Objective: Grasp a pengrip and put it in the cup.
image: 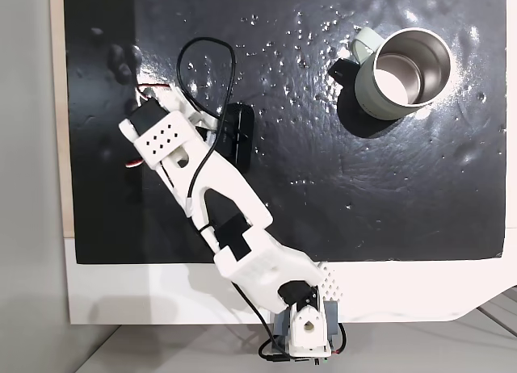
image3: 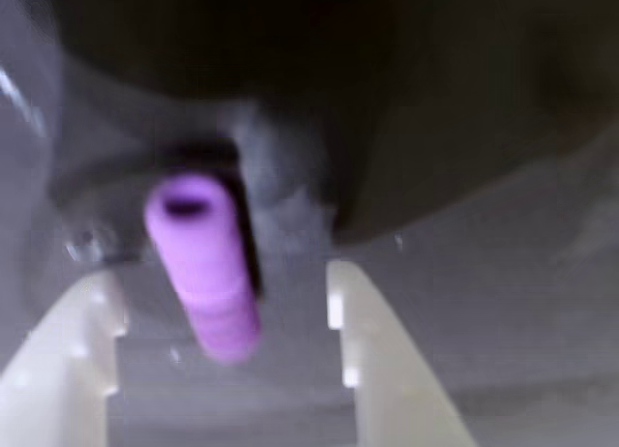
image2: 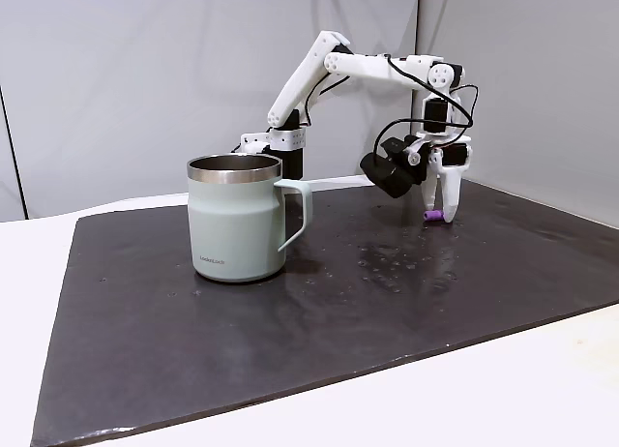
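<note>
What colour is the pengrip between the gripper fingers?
Purple; the pengrip shows best in the wrist view.

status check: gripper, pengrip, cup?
Gripper open, low over the mat, fingers straddling the pengrip. Pengrip lying on the black mat, not grasped. Cup upright, well apart from the arm; nothing between them.
</note>
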{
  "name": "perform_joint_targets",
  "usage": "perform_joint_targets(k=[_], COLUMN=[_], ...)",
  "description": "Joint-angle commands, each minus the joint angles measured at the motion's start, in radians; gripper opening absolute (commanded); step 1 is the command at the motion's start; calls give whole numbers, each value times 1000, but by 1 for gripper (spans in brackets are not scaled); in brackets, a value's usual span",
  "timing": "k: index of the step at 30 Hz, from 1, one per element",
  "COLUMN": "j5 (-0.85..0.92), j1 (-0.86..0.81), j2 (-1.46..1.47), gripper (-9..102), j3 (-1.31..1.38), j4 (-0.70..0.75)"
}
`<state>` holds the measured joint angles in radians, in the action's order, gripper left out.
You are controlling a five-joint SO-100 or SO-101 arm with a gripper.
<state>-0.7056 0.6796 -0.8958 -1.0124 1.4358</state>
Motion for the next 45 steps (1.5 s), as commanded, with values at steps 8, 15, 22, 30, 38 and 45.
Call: perform_joint_targets(k=[8, 15, 22, 30, 38, 45], j5=[-12, -2, 25, 130, 178, 232], j1=[-51, -32, -34, -40, -123, -324], j2=[72, 46, -161, -512, -640, -742], gripper=[10, 0, 0, 0, 0, 0], j3=[123, 117, 67, 48, 25, -34], j4=[38, 34, 35, 46, 89, 183])
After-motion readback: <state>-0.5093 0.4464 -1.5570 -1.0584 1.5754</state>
